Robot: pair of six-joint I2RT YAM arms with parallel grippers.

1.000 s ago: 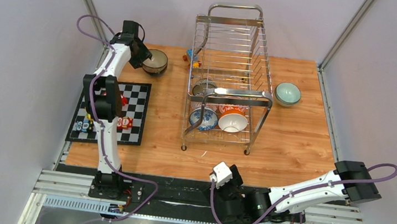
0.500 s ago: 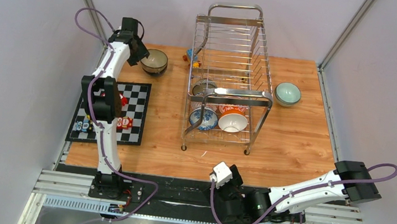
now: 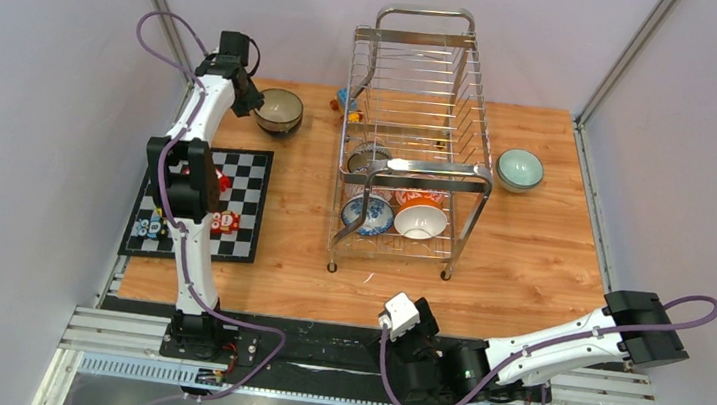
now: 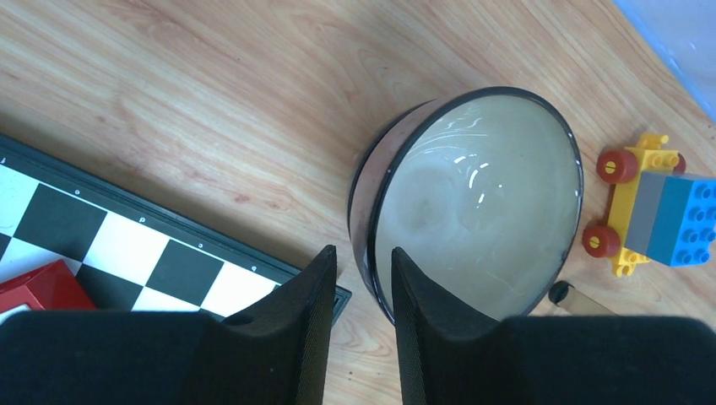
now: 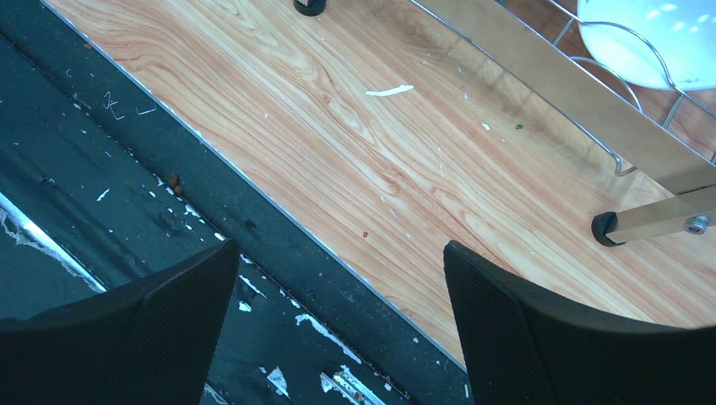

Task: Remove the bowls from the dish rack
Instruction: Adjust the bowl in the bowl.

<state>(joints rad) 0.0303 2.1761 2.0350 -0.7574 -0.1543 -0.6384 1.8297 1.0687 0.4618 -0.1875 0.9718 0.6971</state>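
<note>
The left gripper (image 3: pixel 248 98) has drawn back a little toward the far left corner since the earlier frames; it covered the near-left side of the brown bowl (image 3: pixel 281 111) and now sits at the bowl's left edge; the bowl itself has not shifted and stands on the table (image 3: pixel 530 251), left of the rack (image 3: pixel 429 167) and just beyond the chequered board (image 3: pixel 247 176). In the left wrist view the two fingers are nearly together with the bowl's rim in the narrow gap between them; whether they pinch it or have just let go cannot be told. The toy blocks (image 4: pixel 667 219) lie just beside the bowl on its right side.

This looks like the end of a placing step; the bowl is out of the rack and down on the wood, and it remains for the gripper to come clear of the rim.

Nothing else differs from before; the right gripper (image 5: pixel 338 253) rests in the same spot over the near edge of the table, jaws wide apart and empty; the green bowl (image 3: pixel 520 169) stays on the table to the right of the rack. The rack's lower tier holds a blue-and-white bowl (image 3: pixel 367 214) and a white bowl (image 3: pixel 420 221) side by side, with more behind them, so much of the unloading is left.
</note>
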